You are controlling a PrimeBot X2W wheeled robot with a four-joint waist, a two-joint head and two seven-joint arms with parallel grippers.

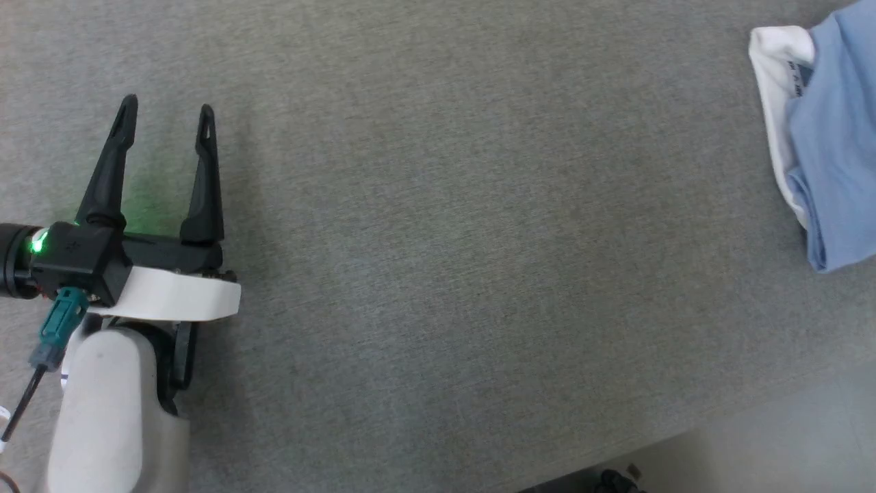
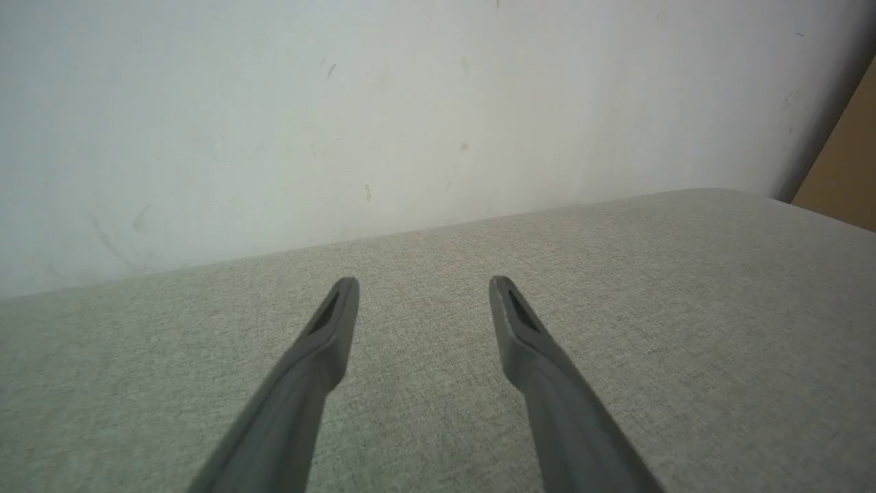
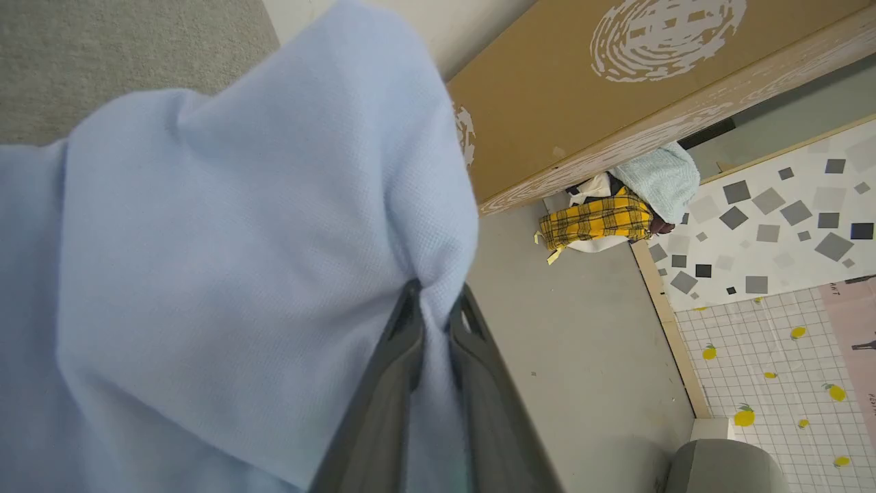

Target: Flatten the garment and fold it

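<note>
Grey woven cloth surface (image 1: 445,239) spreads under the left gripper (image 1: 166,115) at nine o'clock, its fingers apart and holding nothing. At two o'clock the bunched light blue garment (image 1: 838,144) meets the head view's edge. The right gripper (image 3: 438,305) is clamped on its fabric.

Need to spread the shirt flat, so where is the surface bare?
The grey surface is bare across the middle, from the open left gripper to the shirt at the right edge, and ahead of that gripper up to the wall. It is crowded at the right, where the right gripper pinches the shirt.
</note>
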